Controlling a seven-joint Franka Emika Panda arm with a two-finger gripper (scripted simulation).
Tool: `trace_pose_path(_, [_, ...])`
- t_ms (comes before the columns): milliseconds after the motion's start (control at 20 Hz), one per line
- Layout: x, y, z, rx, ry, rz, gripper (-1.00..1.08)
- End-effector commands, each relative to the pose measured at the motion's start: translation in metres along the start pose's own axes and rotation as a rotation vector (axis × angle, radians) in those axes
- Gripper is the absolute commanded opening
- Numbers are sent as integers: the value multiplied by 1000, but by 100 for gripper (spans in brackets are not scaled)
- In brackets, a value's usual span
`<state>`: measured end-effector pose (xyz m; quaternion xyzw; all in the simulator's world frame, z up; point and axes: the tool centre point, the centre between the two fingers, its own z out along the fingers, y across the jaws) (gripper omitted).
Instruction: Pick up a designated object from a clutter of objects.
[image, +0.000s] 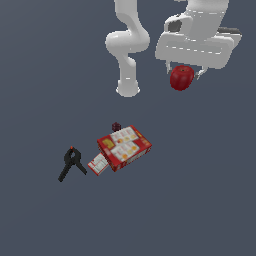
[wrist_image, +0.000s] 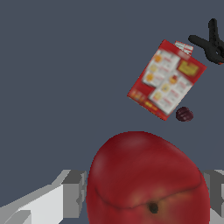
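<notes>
The glossy red apple (image: 181, 78) hangs between the fingers of my gripper (image: 183, 75), well above the dark floor at the exterior view's upper right. In the wrist view the apple (wrist_image: 146, 179) fills the near field, its dimple showing, with a grey finger (wrist_image: 72, 192) on each side. The gripper is shut on it. The rest of the clutter lies below: a flat red printed box (image: 124, 147), a tiny dark maroon ball (image: 116, 126) at its far edge, and a black spring clamp (image: 72, 163) with an orange tip.
The arm's white base (image: 128, 89) stands behind the clutter. The box (wrist_image: 167, 79), maroon ball (wrist_image: 184, 114) and clamp (wrist_image: 211, 43) also show in the wrist view, far off on the dark grey floor (image: 200, 200).
</notes>
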<state>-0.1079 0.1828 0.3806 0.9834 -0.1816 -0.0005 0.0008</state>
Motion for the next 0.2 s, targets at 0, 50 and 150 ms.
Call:
trace_pose_path(0, [0,-1,-2,2,1,1,-100])
trace_pose_path(50, [0,-1,-2,2,1,1,-100])
trace_pose_path(150, [1,-1,-1,2,1,1,-100])
